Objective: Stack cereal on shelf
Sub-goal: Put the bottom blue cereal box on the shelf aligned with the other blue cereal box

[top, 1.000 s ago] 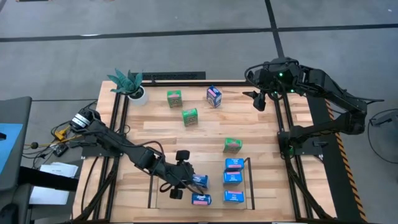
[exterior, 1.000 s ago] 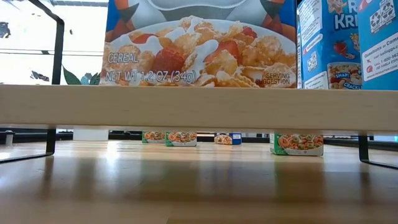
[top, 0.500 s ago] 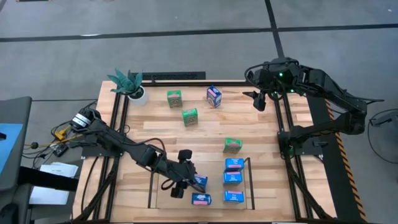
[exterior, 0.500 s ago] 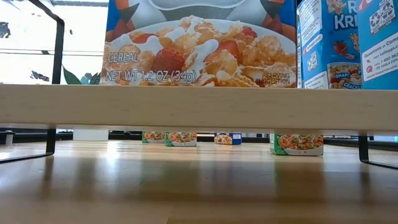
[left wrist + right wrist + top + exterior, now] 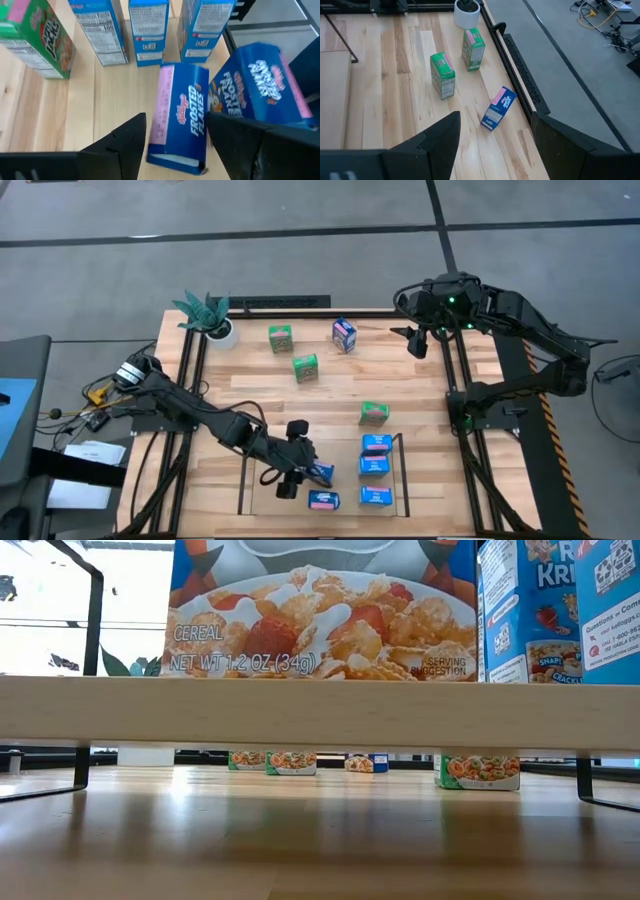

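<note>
Desk (image 5: 250, 385): light wood planks on a black frame, grey floor all around.
Shelf (image 5: 262, 502): low dark-railed rack with a wood base, at the desk's near edge.
Blue cereal boxes: three upright in the shelf (image 5: 375, 469); one more upright between the left jaws; one upright beside it (image 5: 321, 472); one (image 5: 344, 334) near the far edge.
Green cereal boxes: two (image 5: 281, 337) (image 5: 306, 367) toward the far edge, one (image 5: 374, 413) just outside the shelf.
Left gripper (image 5: 287, 478): over the shelf, jaws spread, holding nothing; upright box (image 5: 180, 117) stands between them.
Right gripper (image 5: 417, 342): above the far right corner, jaws spread, empty.
Plant (image 5: 208, 314): far left corner.
</note>
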